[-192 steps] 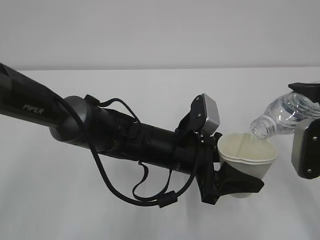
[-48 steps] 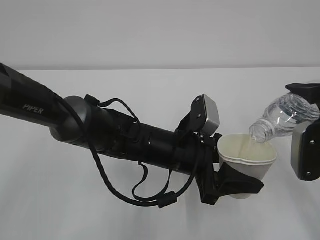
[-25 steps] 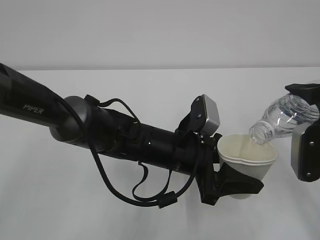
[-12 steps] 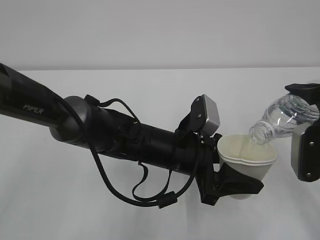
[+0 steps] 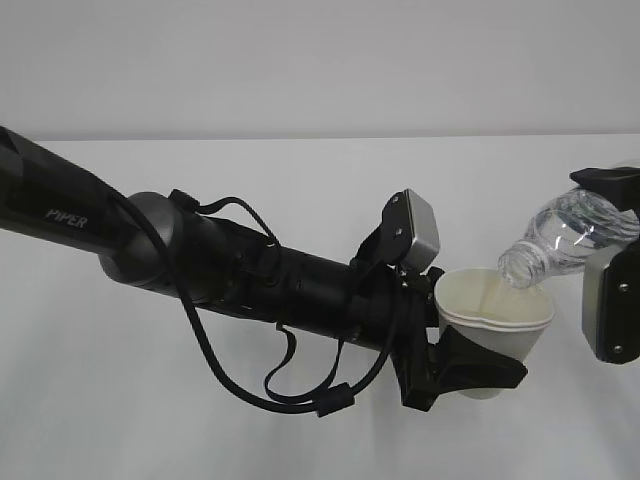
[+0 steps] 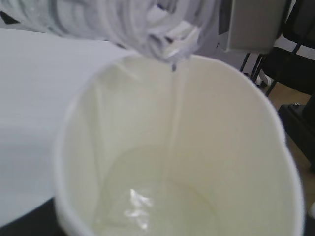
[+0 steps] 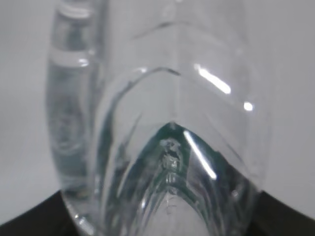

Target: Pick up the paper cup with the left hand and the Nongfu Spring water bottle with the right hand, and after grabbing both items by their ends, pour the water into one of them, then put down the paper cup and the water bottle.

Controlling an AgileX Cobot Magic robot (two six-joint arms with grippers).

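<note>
Left hand (image 5: 470, 372) pinches paper cup (image 5: 495, 325) by its sides. Right hand (image 5: 612, 250) clamps Nongfu Spring water bottle (image 5: 565, 235), mouth at cup's 1 o'clock rim. Risk: stream overshooting rim if tilt increases; squeezed cup may buckle.

The paper cup (image 5: 497, 318) that I hold is of matt white paper, smooth, with a pale cream inside (image 6: 187, 147) that shines where it is wet. The water bottle (image 5: 570, 232) is clear plastic, glossy and ribbed, with bright highlights. My left arm (image 5: 250, 270) looks like matt black plastic or metal, with a smooth grey block (image 5: 418, 228). The table (image 5: 300, 180) is plain matt white.
</note>
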